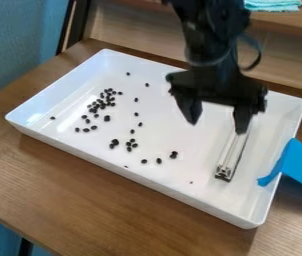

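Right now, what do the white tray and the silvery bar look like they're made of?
The tray looks like smooth, glossy plastic: bright shine patches show inside it. The bar seems to be metal, perhaps aluminium, with a silvery sheen and long, straight grooves.

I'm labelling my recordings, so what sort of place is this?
Probably a robotics workspace: a black gripper hangs over a white tray of scattered dark beans, on a wooden table.
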You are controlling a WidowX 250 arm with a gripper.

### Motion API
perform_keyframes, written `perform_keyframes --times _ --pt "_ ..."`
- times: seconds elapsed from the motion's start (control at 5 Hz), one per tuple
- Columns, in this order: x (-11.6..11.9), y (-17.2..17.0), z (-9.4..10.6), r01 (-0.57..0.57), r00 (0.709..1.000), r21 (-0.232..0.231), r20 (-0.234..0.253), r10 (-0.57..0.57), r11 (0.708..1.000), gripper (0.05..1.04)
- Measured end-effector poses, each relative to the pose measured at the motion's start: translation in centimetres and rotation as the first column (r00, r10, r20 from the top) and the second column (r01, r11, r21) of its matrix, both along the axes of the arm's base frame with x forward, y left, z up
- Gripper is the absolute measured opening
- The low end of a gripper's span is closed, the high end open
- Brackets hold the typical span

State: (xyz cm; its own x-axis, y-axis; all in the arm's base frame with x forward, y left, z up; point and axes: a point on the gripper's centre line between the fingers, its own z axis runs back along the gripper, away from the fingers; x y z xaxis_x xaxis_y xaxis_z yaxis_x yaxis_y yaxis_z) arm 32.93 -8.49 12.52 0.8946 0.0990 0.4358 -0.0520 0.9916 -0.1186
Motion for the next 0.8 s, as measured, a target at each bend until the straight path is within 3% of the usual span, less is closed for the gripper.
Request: perform_keyframes --times 0.2,0.6,0.8 --pt "-0.2 0.0 -1.5 0.003 1.0 0.005 -0.019 -0.003 1.0 1.001" --pt "0.5 1.0 -2.6 -0.003 1.0 0.004 -0.004 0.003 1.0 1.001" --pt "0.8 1.2 -3.8 -0.007 1.0 0.026 -0.029 0.008 1.0 1.001"
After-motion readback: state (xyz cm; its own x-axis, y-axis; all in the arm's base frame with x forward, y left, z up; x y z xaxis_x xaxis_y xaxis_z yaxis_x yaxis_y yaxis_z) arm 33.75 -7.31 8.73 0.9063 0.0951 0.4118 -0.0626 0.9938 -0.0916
